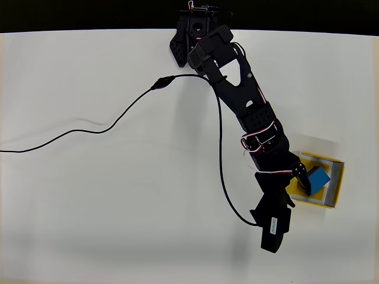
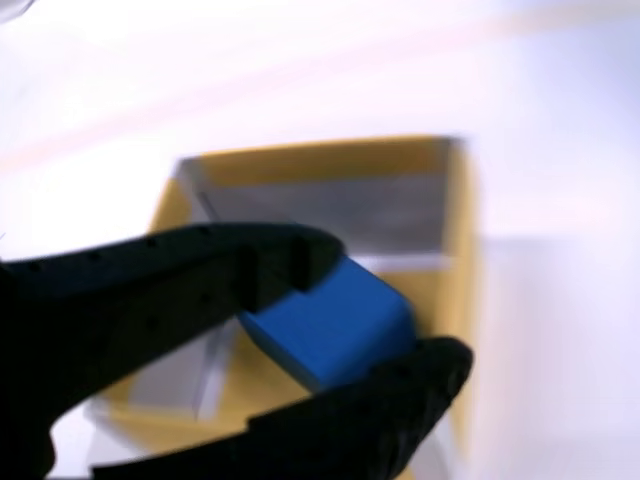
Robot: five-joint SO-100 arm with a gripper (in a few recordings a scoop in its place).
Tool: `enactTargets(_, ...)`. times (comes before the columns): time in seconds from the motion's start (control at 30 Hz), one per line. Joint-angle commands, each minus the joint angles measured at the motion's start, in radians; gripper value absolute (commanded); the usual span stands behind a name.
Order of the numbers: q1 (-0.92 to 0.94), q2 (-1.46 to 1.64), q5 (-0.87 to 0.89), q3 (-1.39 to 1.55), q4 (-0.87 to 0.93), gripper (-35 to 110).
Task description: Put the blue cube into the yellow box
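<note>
Gripper: the black gripper (image 2: 370,310) has let go of the blue cube (image 2: 335,325), its two fingers empty above it, one by the cube's upper left face, the other by its lower right edge in the wrist view.

Blue cube: resting on the box floor, free of the jaws, turned at an angle to the box walls. From overhead the blue cube (image 1: 318,177) sits inside the outline of the box, toward its middle.

Yellow box: the yellow box (image 2: 455,250) lies open-topped right beneath the jaws, yellow floor and far wall showing past the cube. In the overhead view the yellow box (image 1: 331,198) rests near the right edge of the white table (image 1: 118,207).

Key relation: cube already inside the box, resting on its floor. How high the jaws hang above the floor I can't tell; the wrist picture is blurred.

Step in hand: release looks done, moving the arm away is what's left.

Watch for: the fingers could brush the cube or the box on leaving.

Cable: a black cable (image 1: 118,121) trails across the table, well apart from the box.
</note>
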Motion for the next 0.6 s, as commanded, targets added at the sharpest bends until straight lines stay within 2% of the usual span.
enactTargets(0.0, 0.100, 0.221, 0.014, -0.114, 0.123, 11)
enactTargets(0.27, 0.241, 0.456, 0.023, 0.166, 0.178, 5)
enactTargets(0.57, 0.357, 0.750, 0.040, 0.474, 0.337, 4)
